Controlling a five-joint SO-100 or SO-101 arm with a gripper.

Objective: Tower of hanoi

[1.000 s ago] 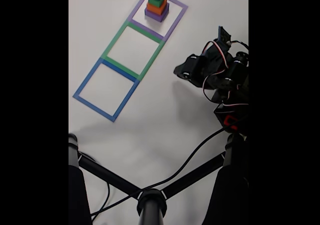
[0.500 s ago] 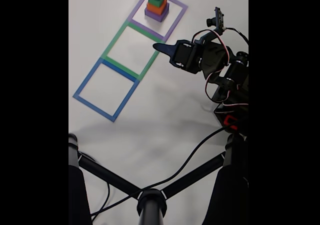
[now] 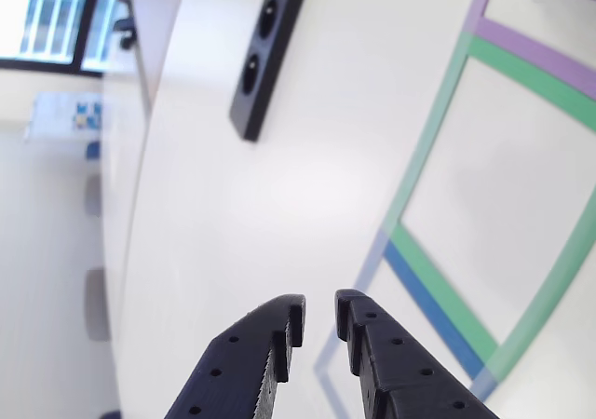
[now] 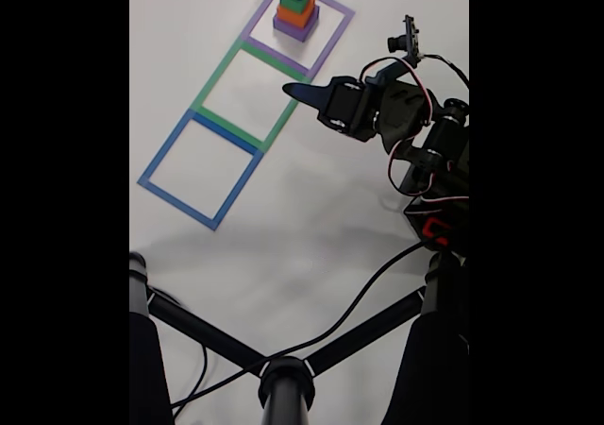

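Black pincer (image 3: 318, 318) hangs over the table (image 3: 279, 214), jaws barely parted, holding nothing.

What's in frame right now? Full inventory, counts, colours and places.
Foam blocks: 4, stacked, purple at the bottom, then orange, green, blue on top; inside the purple tape square, top of the fixed view.
Tape squares: 3 in a row, purple, green, blue; flat on the white table.
Black bar with round holes: 1, on the table beyond the squares in the other view.
Black stand legs: bottom of the fixed view, with a black cable.
Arm: 1, black, right side.
Gripper: 1, black, fingers slightly apart, empty, at the green square's edge.
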